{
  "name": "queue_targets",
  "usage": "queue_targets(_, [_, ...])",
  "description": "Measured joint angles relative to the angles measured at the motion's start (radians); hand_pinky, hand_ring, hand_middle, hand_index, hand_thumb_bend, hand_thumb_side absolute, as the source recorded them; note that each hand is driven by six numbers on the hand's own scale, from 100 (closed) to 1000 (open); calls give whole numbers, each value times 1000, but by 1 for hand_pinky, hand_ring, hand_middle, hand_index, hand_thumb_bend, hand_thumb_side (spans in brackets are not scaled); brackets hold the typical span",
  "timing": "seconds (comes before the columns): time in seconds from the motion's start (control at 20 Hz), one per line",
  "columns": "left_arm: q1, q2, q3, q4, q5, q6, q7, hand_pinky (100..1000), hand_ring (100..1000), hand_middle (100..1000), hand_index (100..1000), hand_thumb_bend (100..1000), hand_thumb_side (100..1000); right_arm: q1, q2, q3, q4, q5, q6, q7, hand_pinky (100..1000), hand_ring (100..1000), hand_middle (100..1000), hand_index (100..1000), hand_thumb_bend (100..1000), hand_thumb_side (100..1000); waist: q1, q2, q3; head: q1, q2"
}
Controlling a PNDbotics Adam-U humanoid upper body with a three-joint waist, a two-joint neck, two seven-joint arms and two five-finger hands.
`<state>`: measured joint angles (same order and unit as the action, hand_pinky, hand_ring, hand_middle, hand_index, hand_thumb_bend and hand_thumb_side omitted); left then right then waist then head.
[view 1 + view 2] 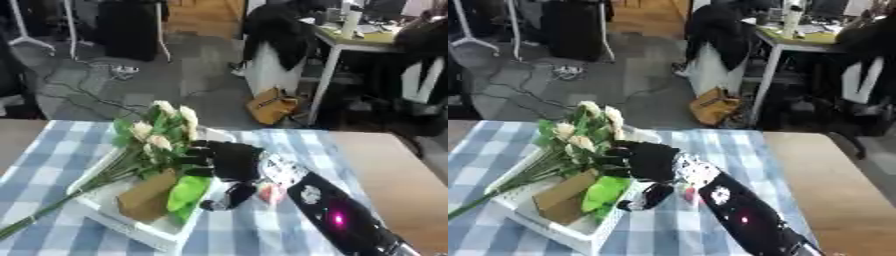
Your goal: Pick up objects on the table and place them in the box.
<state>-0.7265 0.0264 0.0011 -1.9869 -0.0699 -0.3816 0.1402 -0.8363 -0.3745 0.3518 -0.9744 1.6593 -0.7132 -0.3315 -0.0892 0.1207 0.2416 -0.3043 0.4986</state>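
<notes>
A white box (pixel 131 226) lies askew on the blue checked cloth (pixel 262 235). In it lie a bunch of pale flowers (pixel 163 128) whose long green stems run out past its lower left corner, a brown cardboard pack (pixel 144 198) and a bright green thing (pixel 189 192). My right hand (pixel 233 160) hovers over the box's right rim, with its fingers stretched left toward the flower heads and its thumb hanging down. It is open and nothing shows in it. A small pink and white thing (pixel 268 193) sits on the cloth just below the hand, partly hidden. My left hand shows in no view.
My black right forearm (pixel 343 216) crosses the lower right of the cloth. Bare wooden tabletop (pixel 394 170) lies to the right of the cloth. Past the far edge are a brown bag (pixel 271 106) on the floor, a desk and chairs.
</notes>
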Motion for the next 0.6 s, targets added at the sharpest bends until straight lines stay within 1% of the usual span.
queue_targets(0.3, [0,0,-4,0,0,0,-1,810,980,868,949,100,883,-9,0,1,-7,2,-4,-7,1000,1000,1000,1000,387,1000,0,0,0,-1,0])
queue_targets(0.4, [0,0,-4,0,0,0,-1,810,980,868,949,100,882,-14,0,1,-8,1,-3,1,1000,1000,1000,1000,392,1000,0,0,0,-5,0])
queue_targets(0.6, [0,0,-4,0,1,0,-1,809,979,867,949,100,883,-18,-1,2,-20,-8,6,28,1000,1000,1000,1000,373,1000,0,0,-1,-11,0])
